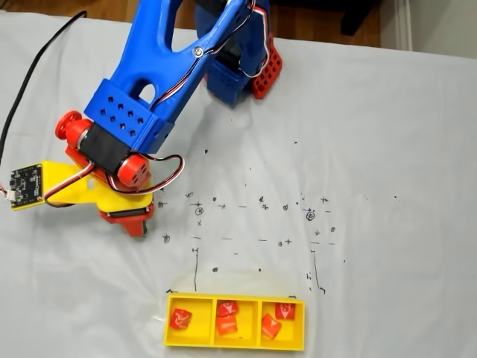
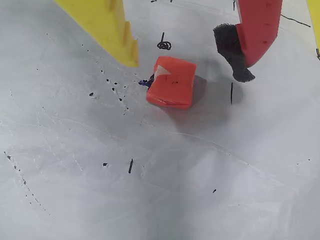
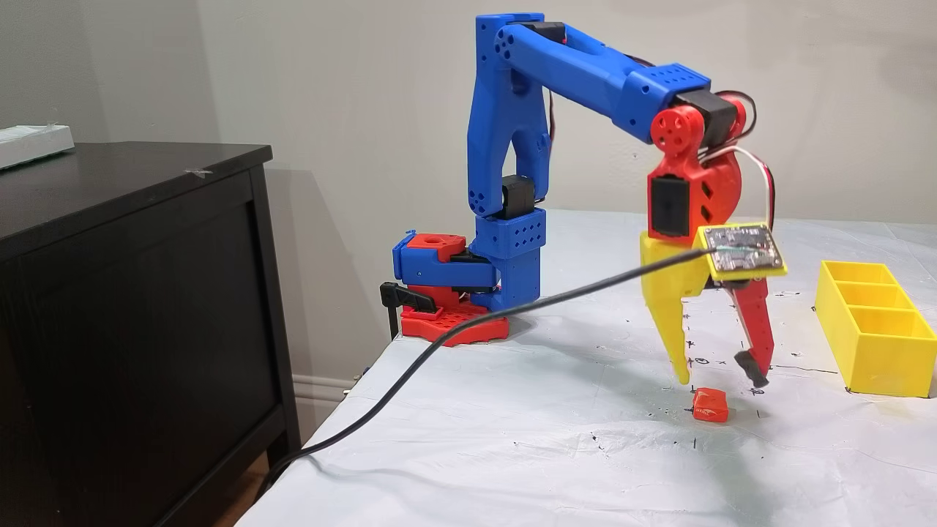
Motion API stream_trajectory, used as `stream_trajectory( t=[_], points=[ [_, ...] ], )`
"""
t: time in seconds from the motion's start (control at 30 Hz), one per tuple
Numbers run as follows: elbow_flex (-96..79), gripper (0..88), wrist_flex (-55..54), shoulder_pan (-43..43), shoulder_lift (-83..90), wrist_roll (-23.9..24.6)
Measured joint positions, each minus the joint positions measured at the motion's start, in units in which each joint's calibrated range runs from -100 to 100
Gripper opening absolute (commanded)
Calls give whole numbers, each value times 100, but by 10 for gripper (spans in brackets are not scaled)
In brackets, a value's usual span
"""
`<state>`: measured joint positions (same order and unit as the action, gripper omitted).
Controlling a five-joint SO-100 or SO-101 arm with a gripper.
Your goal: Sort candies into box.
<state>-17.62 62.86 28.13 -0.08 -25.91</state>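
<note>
Two fingers spread wide, nothing gripped: gripper [image 3: 721, 380] hangs just above the sheet, tips off the surface in the side fixed view. Yellow finger [image 2: 107, 27] sits upper left in the wrist view, red finger [image 2: 257, 30] upper right with a black pad [image 2: 232, 52] on its tip.

One loose candy [image 2: 171, 82] lies flat on the sheet between the two fingers in the wrist view, nearer the yellow tip, touching neither. Orange-red, squarish, small white mark at one corner. Side fixed view puts the same candy [image 3: 710, 405] on the sheet below and slightly forward of the fingertips.

Camera board [image 3: 743, 249] on a yellow bracket sits at the wrist, black cable [image 3: 439, 344] running off it and down past the table edge.

Box [image 1: 235, 342] is near the bottom edge of the top-down fixed view, well apart from the gripper (the arm covers the loose candy there). Three compartments: left holds one candy [image 1: 180, 318], middle holds two [image 1: 226, 318], right holds two [image 1: 277, 318]. Side fixed view shows the box [image 3: 875, 344] at far right, contents hidden by its walls.

White sheet [image 1: 373, 149] carries scattered pen marks. Blue arm [image 3: 578, 69] bolts to a red base [image 3: 439, 322] at the table's back edge; dark cabinet [image 3: 132, 293] stands beside the table.
</note>
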Motion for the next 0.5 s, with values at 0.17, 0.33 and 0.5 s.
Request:
stream_trajectory(
  t=[0.17, 0.33, 0.5],
  points=[
    [0, 270, -79, 0, -169, 0],
    [0, 276, -167, 0, -262, 0],
    [0, 273, -230, 0, -398, 0]
  ],
)
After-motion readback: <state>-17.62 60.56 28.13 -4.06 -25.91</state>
